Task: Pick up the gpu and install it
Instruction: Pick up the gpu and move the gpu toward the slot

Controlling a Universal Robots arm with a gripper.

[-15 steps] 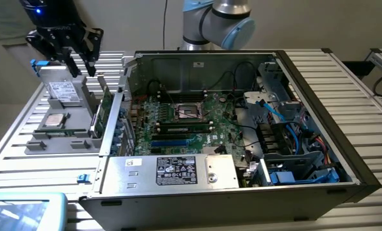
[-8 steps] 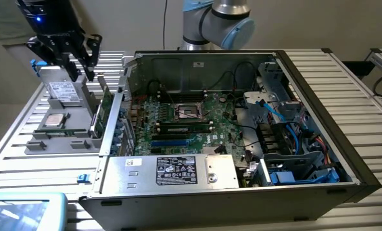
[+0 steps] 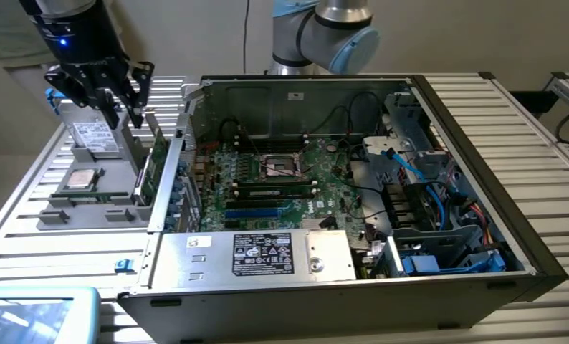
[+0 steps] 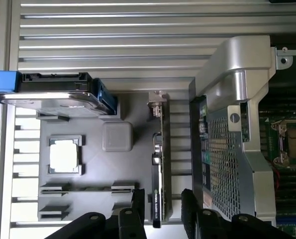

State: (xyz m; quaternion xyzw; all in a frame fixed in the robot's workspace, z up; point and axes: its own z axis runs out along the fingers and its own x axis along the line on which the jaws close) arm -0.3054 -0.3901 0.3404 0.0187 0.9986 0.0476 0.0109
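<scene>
The open computer case (image 3: 294, 93) holds a motherboard (image 3: 327, 192) and cables; just beside it, on the exterior view's left, the grey parts tray (image 4: 95, 172) carries a hard drive (image 4: 53, 97), a processor (image 4: 65, 155) and the gpu (image 4: 160, 169), which stands on edge in the slot nearest the case; the card looks light, stiff and fragile, best pinched across its flat faces near the top edge; the gripper (image 4: 162, 209) hangs above it, fingers spread either side, not yet gripping.
</scene>
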